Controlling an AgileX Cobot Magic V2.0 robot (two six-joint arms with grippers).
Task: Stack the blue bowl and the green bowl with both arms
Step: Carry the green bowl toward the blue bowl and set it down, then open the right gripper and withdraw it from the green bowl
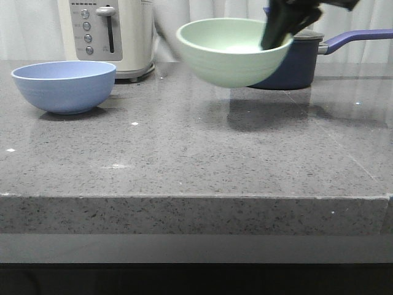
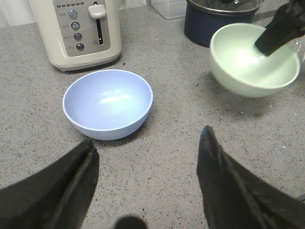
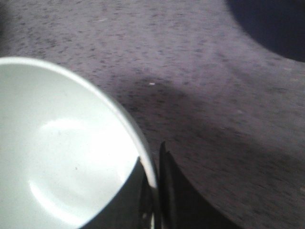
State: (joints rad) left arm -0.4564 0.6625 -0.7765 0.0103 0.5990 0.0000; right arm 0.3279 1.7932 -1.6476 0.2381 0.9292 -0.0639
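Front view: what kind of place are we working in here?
Probably a kitchen counter: a speckled grey stone worktop, a cream toaster at the back, and a navy saucepan behind the green bowl.

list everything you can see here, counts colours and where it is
blue bowl: 1, light periwinkle blue, resting on the counter at the left, empty
green bowl: 1, pale mint green, lifted off the counter right of centre, tilted, empty
toaster: 1, cream with grey control panel, behind the blue bowl
saucepan: 1, dark navy with lid and long handle, at the back right, behind the green bowl
counter: 1, grey speckled stone
clear container: 1, transparent, at the back beside the saucepan
left claw: 1, black, open, over the counter near the blue bowl
right claw: 1, black, pinching the green bowl's rim
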